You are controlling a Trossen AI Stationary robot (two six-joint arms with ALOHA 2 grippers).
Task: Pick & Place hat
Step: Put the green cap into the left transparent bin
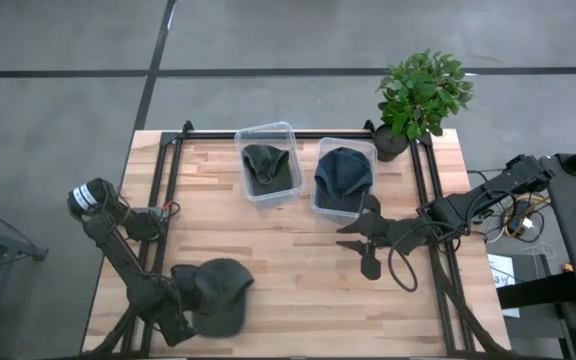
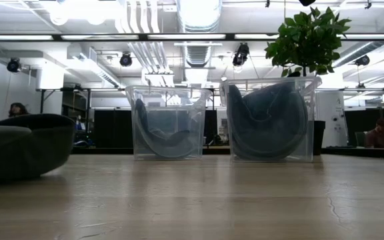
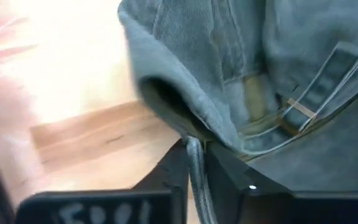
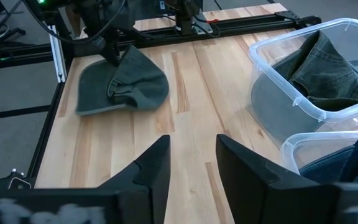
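From above, the left gripper (image 1: 183, 318) is down at the table's near-left corner, right at the edge of the dark hat (image 1: 218, 296) lying on the wooden table (image 1: 288, 270). The right gripper (image 1: 360, 246) hangs over mid-table with fingers partly open, just in front of two clear bins: the left bin (image 1: 268, 160) holds a dark hat, and the right bin (image 1: 345, 178) holds a blue-grey one. A potted plant (image 1: 420, 98) stands at the far right corner.

Level with the tabletop, the hat (image 2: 22, 147) bulks at the left, both bins (image 2: 169, 121) behind, and people sit in the room beyond.

At the left wrist, the fingers (image 3: 179, 180) are pressed together, pinching the hat's back edge (image 3: 194, 162).

At the right wrist, its partly open fingers (image 4: 151, 165) frame bare wood, with the hat (image 4: 122, 84) well across the table
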